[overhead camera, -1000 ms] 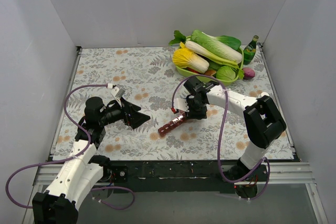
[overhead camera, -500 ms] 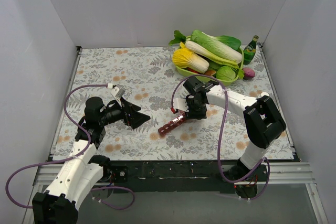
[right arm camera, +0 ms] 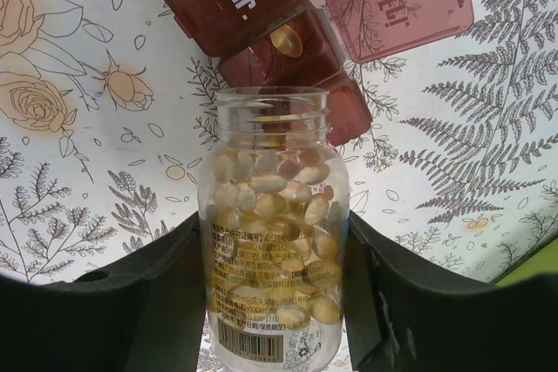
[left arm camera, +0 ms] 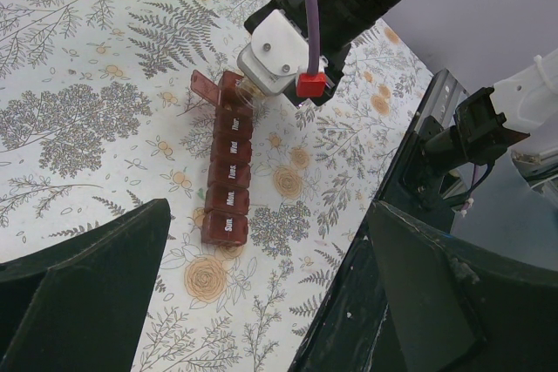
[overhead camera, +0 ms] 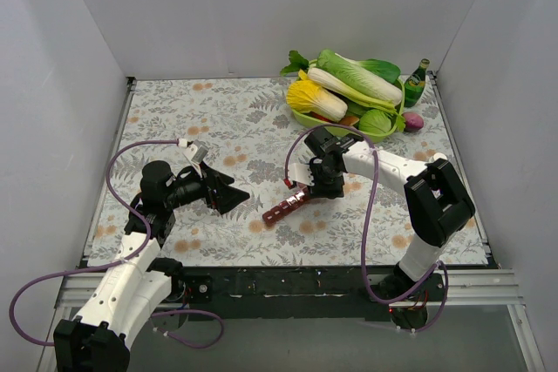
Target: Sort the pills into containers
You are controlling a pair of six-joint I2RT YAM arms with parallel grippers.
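Pill organizer, dark red, lies on the flowered table, centre-front. Its far end is hidden under the right gripper, whose fingers clamp a clear bottle full of pale pills. One pill sits in the open Friday cell; the last cell is mostly covered. Left gripper gapes wide, empty, off to the left.
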